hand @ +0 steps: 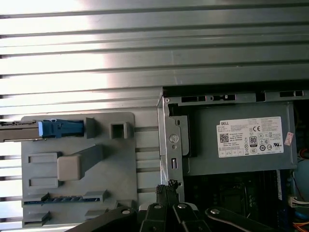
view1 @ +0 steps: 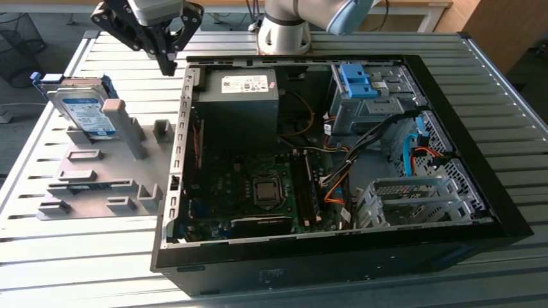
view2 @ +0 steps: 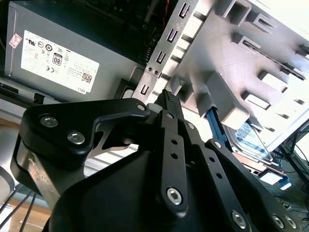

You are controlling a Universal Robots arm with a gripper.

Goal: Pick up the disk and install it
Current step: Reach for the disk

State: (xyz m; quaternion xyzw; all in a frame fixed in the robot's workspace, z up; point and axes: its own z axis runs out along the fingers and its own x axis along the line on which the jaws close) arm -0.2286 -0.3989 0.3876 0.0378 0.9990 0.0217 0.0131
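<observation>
The disk (view1: 86,112) is a silver drive with a white-and-blue label in a blue bracket. It stands tilted on edge in a grey holder (view1: 107,170) at the exterior view's left. The first wrist view shows the disk (hand: 48,129) edge-on; in the second wrist view the disk (view2: 251,141) lies behind the holder's posts. My gripper (view1: 168,63) hangs above the far left corner of the open computer case (view1: 342,250), to the right of the disk and apart from it. Both wrist views show the gripper (view2: 167,96) (hand: 166,185) shut with nothing in it.
A grey power supply (view1: 240,99) with a white sticker fills the case's far left corner. A blue bracket (view1: 355,80) sits on the drive cage at the far right, and a metal cage (view1: 411,202) stands near the front right. Cables (view1: 342,179) cross the motherboard. The slatted table (view1: 86,256) lies around it all.
</observation>
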